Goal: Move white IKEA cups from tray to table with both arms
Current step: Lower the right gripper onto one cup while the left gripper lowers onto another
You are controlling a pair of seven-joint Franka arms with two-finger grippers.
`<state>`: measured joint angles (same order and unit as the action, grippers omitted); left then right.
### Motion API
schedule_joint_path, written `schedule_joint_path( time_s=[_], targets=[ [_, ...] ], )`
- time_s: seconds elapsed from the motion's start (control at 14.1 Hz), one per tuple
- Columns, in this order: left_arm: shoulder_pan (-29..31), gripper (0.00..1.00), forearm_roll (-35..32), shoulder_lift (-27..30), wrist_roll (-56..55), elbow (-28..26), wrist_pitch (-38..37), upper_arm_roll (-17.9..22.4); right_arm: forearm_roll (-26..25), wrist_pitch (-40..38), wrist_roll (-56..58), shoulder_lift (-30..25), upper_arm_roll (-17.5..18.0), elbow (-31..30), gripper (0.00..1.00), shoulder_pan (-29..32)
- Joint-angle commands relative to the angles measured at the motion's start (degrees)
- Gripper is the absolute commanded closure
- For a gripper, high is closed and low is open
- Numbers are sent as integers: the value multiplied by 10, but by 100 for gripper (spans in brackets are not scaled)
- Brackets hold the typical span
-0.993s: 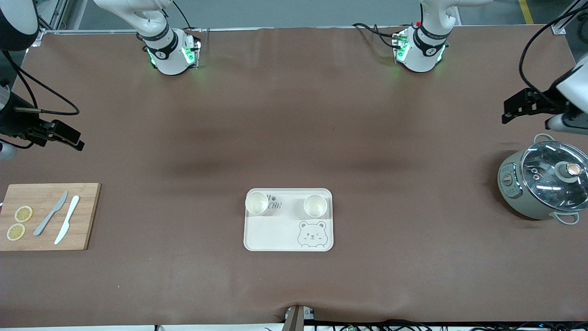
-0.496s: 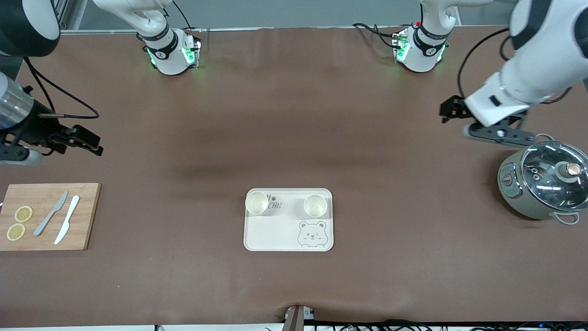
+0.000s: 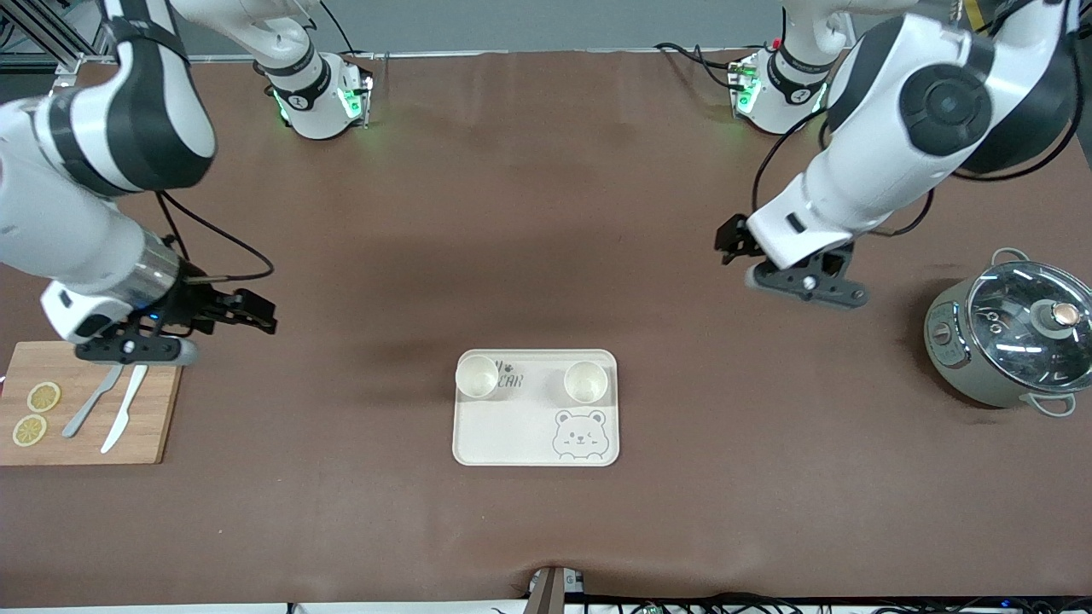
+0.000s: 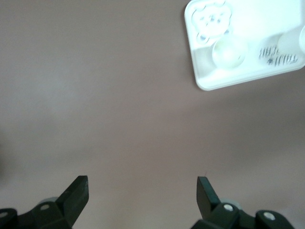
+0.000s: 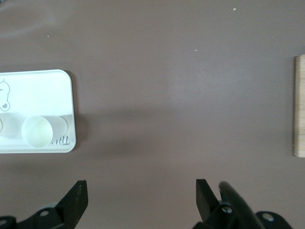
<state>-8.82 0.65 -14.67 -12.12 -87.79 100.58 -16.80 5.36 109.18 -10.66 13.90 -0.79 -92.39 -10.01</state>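
Two white IKEA cups stand upright on the cream bear-printed tray [image 3: 508, 437] in the middle of the table. One cup [image 3: 477, 376] is toward the right arm's end, the other cup [image 3: 585, 381] toward the left arm's end. My right gripper [image 3: 266, 315] hangs open and empty over bare table between the cutting board and the tray. My left gripper [image 3: 727, 243] hangs open and empty over bare table between the tray and the pot. In the left wrist view the open left gripper [image 4: 142, 188] faces the tray [image 4: 209, 78] and a cup [image 4: 229, 52]. The right wrist view has the open right gripper [image 5: 140, 191] and a cup [image 5: 38, 130].
A wooden cutting board [image 3: 153, 426] with two lemon slices [image 3: 36, 414], a grey knife [image 3: 92, 399] and a white knife [image 3: 124, 409] lies at the right arm's end. A grey pot with a glass lid [image 3: 1015, 333] stands at the left arm's end. Brown cloth covers the table.
Both arms have swung in from the table's ends toward the tray in the middle. Both grippers stayed open. The cups and the tray have not moved.
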Motion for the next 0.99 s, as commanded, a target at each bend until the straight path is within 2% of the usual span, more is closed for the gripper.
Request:
schedule_joint_path(
  time_s=[0.0, 0.35, 0.5, 0.78, 0.92],
  targets=[
    [-53, 0, -45, -114, -86, 102, 33, 0, 8, 28, -49, 38, -3, 20, 0, -22],
    [-100, 0, -57, -201, -113, 108, 180, 11, 9, 86, -130, 96, -3, 20, 0, -68],
    [-130, 0, -57, -230, -120, 110, 230, 40, 8, 92, -158, 125, -3, 38, 0, -83],
    [-204, 0, -57, -282, -127, 109, 330, 125, 5, 105, -212, 176, -3, 63, 0, -119],
    [-204, 0, -56, -291, -117, 109, 333, 129, 7, 131, -233, 195, -3, 63, 0, -134]
  ],
)
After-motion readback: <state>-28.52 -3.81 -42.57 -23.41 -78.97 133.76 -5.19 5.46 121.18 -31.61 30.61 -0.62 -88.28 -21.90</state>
